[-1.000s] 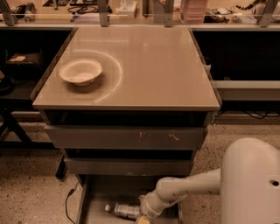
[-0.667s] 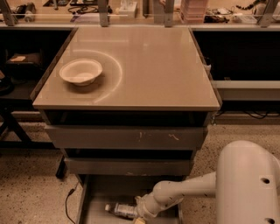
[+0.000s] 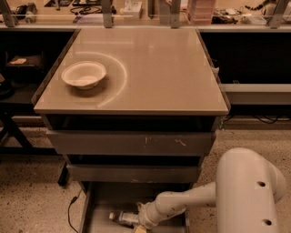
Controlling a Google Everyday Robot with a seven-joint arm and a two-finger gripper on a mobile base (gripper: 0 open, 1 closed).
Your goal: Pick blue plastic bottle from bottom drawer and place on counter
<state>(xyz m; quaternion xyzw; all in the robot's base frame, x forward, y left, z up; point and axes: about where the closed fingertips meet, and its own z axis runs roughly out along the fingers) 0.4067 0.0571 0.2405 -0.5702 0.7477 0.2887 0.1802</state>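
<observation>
The blue plastic bottle point(image 3: 123, 218) lies on its side on the floor of the open bottom drawer point(image 3: 101, 205), white cap pointing left. My gripper point(image 3: 142, 224) reaches down into the drawer from the right, right at the bottle's right end; its tip is cut off by the lower edge of the view. The white arm point(image 3: 191, 200) runs from the big white shoulder point(image 3: 248, 191) at lower right. The beige counter point(image 3: 154, 68) sits above, with a faint ring mark.
A shallow white bowl point(image 3: 84, 75) stands on the counter's left side. Two closed grey drawer fronts point(image 3: 132, 143), one with pale scratches, sit above the open drawer. A cluttered bench with metal posts point(image 3: 136, 9) runs behind. A black cable point(image 3: 70, 209) lies on the floor at left.
The arm has shifted slightly left and down, bringing the gripper closer over the bottle's right end. The bottle has not visibly moved.
</observation>
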